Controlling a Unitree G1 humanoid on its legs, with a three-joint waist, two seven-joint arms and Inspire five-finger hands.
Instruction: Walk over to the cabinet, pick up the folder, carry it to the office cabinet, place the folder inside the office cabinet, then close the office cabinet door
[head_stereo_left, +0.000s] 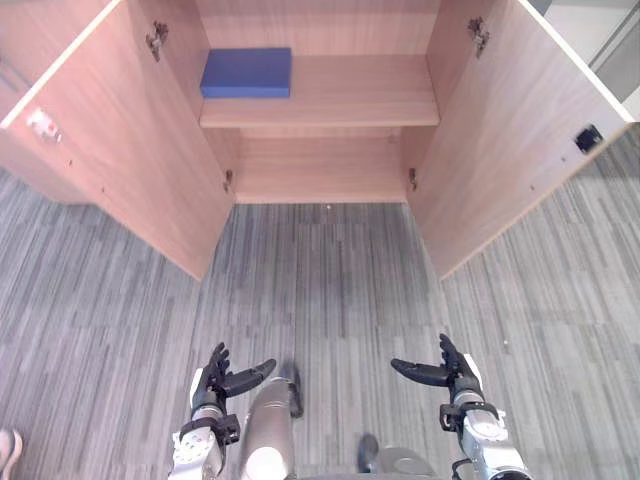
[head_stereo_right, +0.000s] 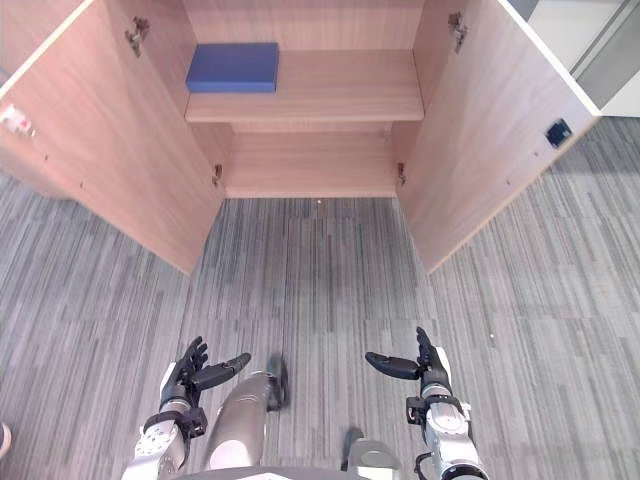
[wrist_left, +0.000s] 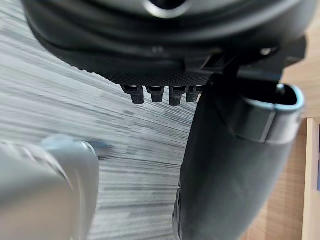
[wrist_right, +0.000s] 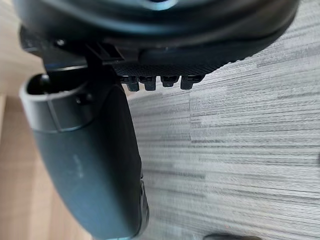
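— Where is the flat blue folder (head_stereo_left: 246, 72)?

— It lies flat on the upper shelf (head_stereo_left: 350, 100) of the light brown wooden cabinet (head_stereo_left: 320, 170). It sits at the left end of that shelf, close to the cabinet's left wall.

— Is the cabinet shut?

— No. Both doors stand wide open. The left door (head_stereo_left: 120, 150) swings out to the left, and the right door (head_stereo_left: 510, 130) swings out to the right. The left door has a small white piece (head_stereo_left: 42, 124) near its outer edge. The right door has a small black piece (head_stereo_left: 589, 138) near its outer edge.

— What are the robot's hands doing?

— The left hand (head_stereo_left: 210, 385) hangs low on the left, over the grey striped carpet floor (head_stereo_left: 330, 290). Its fingers are straight and loose, and its thumb points in toward the other hand. It holds nothing. The right hand (head_stereo_left: 458, 378) hangs low on the right. Its fingers are straight too, its thumb points in, and it holds nothing.

— Are the hands near the folder?

— No. Both hands are well apart from the cabinet and from the folder, with a wide stretch of carpet between.
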